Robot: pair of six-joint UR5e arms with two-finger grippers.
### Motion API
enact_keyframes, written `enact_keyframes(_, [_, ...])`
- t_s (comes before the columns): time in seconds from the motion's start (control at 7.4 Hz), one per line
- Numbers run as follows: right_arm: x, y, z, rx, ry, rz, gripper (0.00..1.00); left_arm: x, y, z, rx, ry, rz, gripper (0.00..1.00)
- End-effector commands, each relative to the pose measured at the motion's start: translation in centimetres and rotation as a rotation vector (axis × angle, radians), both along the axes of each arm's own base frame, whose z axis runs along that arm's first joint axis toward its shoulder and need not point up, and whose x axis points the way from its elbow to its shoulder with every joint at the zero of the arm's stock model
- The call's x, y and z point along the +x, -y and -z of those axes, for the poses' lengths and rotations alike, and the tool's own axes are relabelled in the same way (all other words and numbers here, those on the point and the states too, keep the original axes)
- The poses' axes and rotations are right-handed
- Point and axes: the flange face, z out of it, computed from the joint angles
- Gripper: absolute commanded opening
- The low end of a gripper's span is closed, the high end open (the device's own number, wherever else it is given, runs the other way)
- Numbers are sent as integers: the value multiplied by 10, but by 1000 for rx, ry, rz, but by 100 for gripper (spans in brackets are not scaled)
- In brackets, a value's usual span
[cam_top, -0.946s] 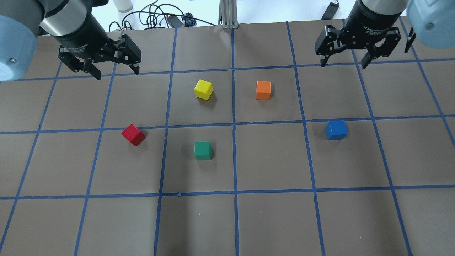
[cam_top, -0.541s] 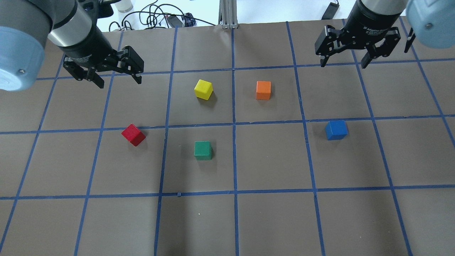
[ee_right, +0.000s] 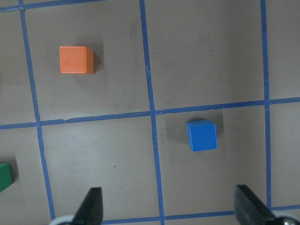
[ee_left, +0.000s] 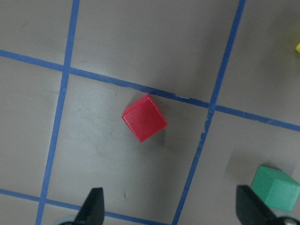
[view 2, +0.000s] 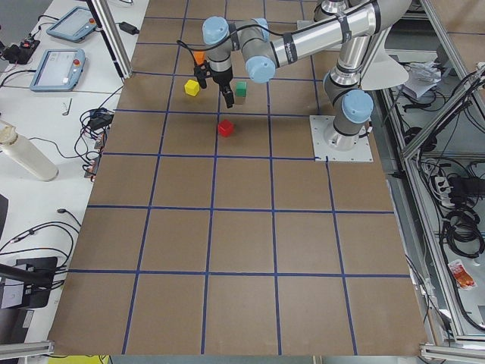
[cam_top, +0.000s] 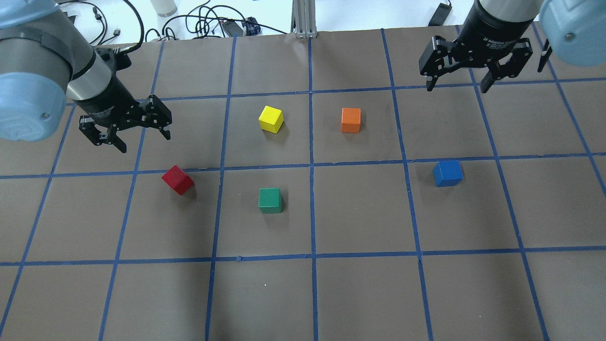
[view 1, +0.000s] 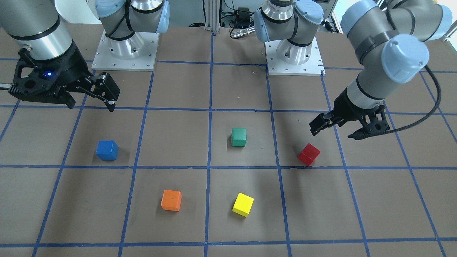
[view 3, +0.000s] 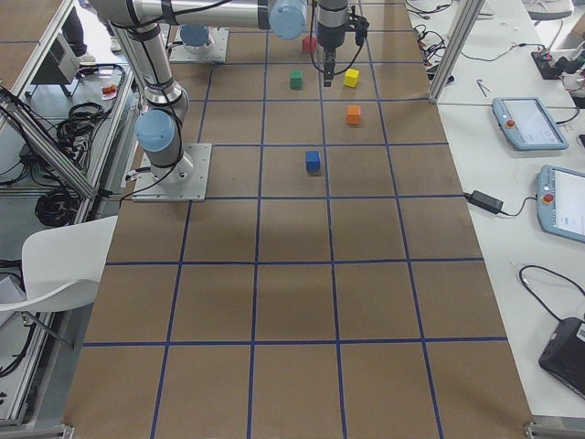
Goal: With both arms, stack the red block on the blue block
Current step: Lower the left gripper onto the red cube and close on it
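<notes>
Approach step, seemingly: the left gripper [cam_top: 146,142], jaws wide and empty, hovers at ten o'clock of the red block [cam_top: 177,180]; next it needs centring and descending. The right gripper [cam_top: 456,88], jaws wide too, hangs at twelve o'clock of the blue block [cam_top: 447,173].

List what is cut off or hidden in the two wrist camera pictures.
Left wrist view: small matte yellow cube, only a corner; right edge cuts it.
Right wrist view: small matte green cube, cut by the left edge.
Both: left end effector and right end effector, fingertips only; bottom edge.
</notes>
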Motion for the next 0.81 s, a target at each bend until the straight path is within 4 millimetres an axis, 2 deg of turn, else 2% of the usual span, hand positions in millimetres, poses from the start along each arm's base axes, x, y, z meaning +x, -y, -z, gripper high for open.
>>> enact_keyframes(0.0, [-1,-4,6,11,1,0,100,3,-4,61,-18,8,-147,100])
enact_keyframes(0.41, [0,-5,8,16,1,-1,100,4,8,108,-10,12,-225,100])
enact_keyframes(0.54, [0,-5,8,16,1,0,100,2,-2,124,25,9,-225,100])
enact_keyframes(0.68, [0,-5,7,14,0,0,100,1,-4,132,30,7,-228,100])
